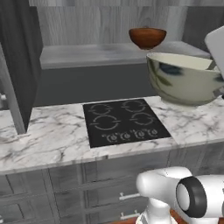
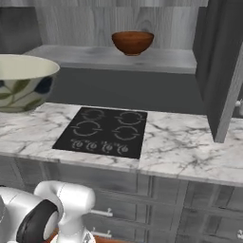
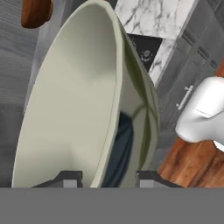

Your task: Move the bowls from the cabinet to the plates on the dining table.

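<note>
Pincer (image 3: 103, 178) grips the cream bowl's (image 3: 83, 109) rim; I see the brown bowl (image 3: 36, 12) at eleven o'clock.

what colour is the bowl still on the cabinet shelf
Glossy reddish-brown bowl, clearest in the right base view.

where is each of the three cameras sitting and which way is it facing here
Left base view: behind the arm on its left, looking forward and down at the cooktop and counter; white arm joint at lower right.
Right base view: behind on the right, same counter; arm joint at lower left.
Hand view: on the hand, looking along the gripper, its fingertips astride the cream bowl rim.
Shared: both base views show the cream bowl held aloft and the brown bowl on the cabinet shelf.
</note>
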Motion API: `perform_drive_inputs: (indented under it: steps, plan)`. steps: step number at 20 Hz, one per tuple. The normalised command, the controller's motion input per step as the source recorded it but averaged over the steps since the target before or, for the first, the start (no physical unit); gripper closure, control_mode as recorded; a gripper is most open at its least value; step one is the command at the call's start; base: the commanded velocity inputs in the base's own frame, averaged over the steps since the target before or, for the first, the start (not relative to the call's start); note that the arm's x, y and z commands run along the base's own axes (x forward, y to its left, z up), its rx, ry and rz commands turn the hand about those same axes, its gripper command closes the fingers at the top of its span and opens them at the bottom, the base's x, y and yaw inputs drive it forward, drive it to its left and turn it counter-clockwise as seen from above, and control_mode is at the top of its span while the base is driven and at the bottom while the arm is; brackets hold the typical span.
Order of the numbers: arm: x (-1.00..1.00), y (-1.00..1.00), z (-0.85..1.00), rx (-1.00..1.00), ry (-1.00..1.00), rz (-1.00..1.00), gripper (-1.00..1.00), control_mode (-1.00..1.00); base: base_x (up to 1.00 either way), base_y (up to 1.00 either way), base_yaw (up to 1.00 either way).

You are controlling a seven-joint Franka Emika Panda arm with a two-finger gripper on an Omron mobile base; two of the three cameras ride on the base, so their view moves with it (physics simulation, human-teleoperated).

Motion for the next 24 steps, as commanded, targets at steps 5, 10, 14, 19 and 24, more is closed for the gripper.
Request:
perform_drive_inputs:
  steps: [5,10,14,19,24]
  plan:
    - [0.00,0.00,0.00,0.00,0.00,0.00,1.00,1.00,-1.00,-0.17,-0.02]
    - [0.00,0.00,0.00,0.00,0.00,0.00,1.00,1.00,-1.00,-0.03,0.00]
    - [0.00,0.00,0.00,0.00,0.00,0.00,1.00,1.00,-1.00,0.00,0.00]
    - [0.00,0.00,0.00,0.00,0.00,0.00,1.00,1.00,-1.00,0.07,0.00]
    - [0.00,0.00,0.00,0.00,0.00,0.00,1.00,1.00,-0.60,0.25,0.28]
